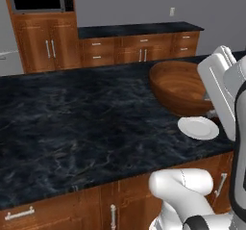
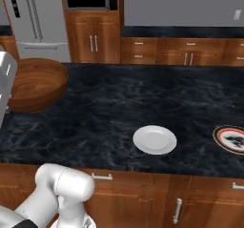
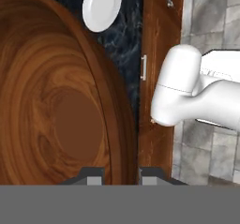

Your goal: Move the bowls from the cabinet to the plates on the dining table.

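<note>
The hand (image 3: pixel 122 175) is closed narrow on the rim of the brown wooden bowl (image 3: pixel 56 101): in the hand view one dark fingertip sits inside the wall and the other outside it, with the rim running between them. In the left base view the bowl (image 1: pixel 180 87) is tilted with its open side toward the hand, held up over the black marble tabletop (image 1: pixel 72 123) of the dining table, beside the arm's white links. In the right base view the bowl (image 2: pixel 33 84) appears at the left edge, above the tabletop (image 2: pixel 119 103). The plain white plate (image 2: pixel 154 139) lies flat on the tabletop near the front edge, apart from the bowl; in the left base view the plate (image 1: pixel 198 127) sits just below and in front of the bowl. A second plate with a dark patterned centre and a reddish rim (image 2: pixel 232 138) lies further along the tabletop, at the right border of the right base view.
</note>
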Motion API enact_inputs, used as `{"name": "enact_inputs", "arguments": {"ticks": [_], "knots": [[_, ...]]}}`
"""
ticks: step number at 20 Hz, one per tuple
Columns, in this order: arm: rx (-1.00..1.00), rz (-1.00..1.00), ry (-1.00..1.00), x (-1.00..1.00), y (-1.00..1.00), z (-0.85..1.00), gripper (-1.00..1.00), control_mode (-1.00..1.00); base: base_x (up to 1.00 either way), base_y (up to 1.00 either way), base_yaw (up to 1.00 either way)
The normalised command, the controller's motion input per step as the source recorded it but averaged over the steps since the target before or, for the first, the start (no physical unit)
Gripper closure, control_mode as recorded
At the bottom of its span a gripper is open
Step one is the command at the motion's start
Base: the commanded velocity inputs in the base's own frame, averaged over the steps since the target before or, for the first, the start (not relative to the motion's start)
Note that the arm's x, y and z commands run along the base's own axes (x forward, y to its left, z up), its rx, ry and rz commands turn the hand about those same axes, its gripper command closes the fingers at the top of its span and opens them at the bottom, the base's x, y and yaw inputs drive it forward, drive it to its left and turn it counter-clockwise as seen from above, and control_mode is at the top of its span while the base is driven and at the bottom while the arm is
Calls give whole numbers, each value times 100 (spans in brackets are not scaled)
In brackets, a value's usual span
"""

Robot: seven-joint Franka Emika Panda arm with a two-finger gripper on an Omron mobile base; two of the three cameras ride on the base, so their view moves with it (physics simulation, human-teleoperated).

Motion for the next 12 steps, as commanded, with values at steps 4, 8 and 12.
{"name": "enact_inputs", "arguments": {"ticks": [4,8,12], "knots": [[0,0,0,0,0,0,100,100,-31,-100,19],[0,0,0,0,0,0,100,100,-9,-100,18],[0,0,0,0,0,0,100,100,9,-94,14]]}}
